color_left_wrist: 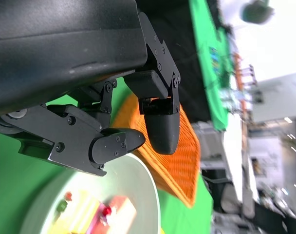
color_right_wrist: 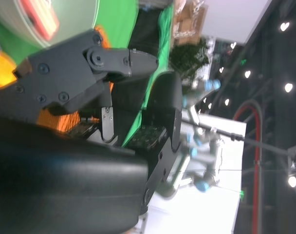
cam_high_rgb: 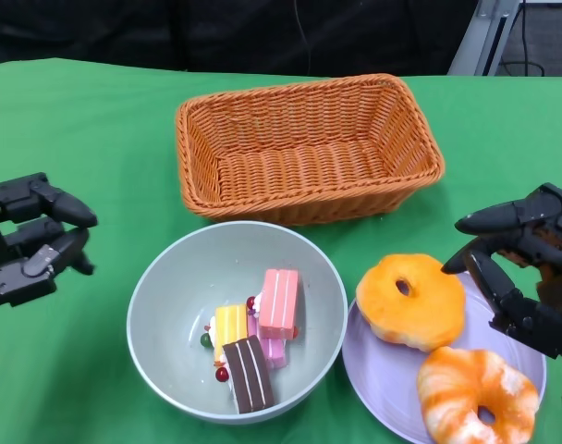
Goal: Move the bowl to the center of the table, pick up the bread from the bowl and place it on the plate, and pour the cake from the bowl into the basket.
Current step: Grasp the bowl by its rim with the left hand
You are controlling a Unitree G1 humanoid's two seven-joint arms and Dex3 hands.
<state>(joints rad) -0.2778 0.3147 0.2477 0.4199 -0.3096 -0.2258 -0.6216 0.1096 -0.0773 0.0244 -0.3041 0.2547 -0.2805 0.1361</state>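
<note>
The left hand (cam_high_rgb: 31,242) hovers beside the bowl (cam_high_rgb: 170,287), fingers apart and holding nothing; the right hand (cam_high_rgb: 526,268) hangs over the far edge of the plate (cam_high_rgb: 373,375), mostly closed and empty. The bowl lies between the hands near the table's middle, just clear of the left fingertips (cam_high_rgb: 78,245), its rim close to or touching the plate. Inside it rest several cake slices (cam_high_rgb: 258,338) and a few small berries; no bread shows in the bowl. Two bread rings (cam_high_rgb: 410,301) lie on the plate, so the bread step appears complete and pouring remains. The basket (cam_high_rgb: 309,148) stands directly behind the bowl, close to its rim.

Risks, as judged: a one-sided grasp on the smooth rim may slip and spill the slices onto the green cloth (cam_high_rgb: 78,120); lifting the bowl may nudge the plate and roll the nearer ring off; a shallow tilt may drop slices short of the basket's wall.
</note>
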